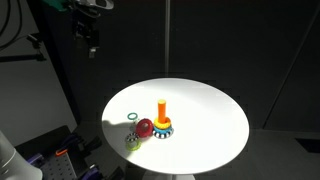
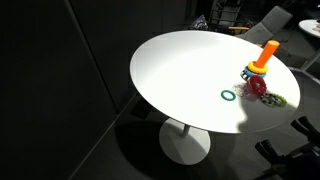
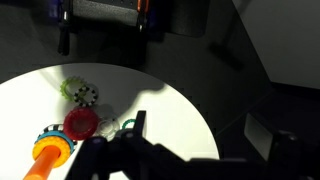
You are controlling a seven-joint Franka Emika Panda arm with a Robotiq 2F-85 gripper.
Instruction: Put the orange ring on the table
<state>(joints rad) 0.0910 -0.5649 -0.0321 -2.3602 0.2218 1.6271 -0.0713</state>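
The orange ring (image 1: 163, 123) sits round the foot of the upright orange peg (image 1: 162, 107), on top of the striped stacker base, on the round white table (image 1: 205, 115). It also shows in the other exterior view (image 2: 257, 68) and at the lower left of the wrist view (image 3: 53, 146). A larger red ring (image 1: 145, 127) lies right beside the base. My gripper (image 1: 92, 42) hangs high above the table's far left edge, well apart from the toys. In the wrist view it is a dark silhouette (image 3: 115, 135) with fingers apart, empty.
A thin green ring (image 1: 131, 116) lies flat near the red ring. A yellow-green gear toy (image 1: 133, 143) lies by the table's edge. The toys cluster on one side of the table (image 2: 180, 65). Dark curtains and equipment surround it.
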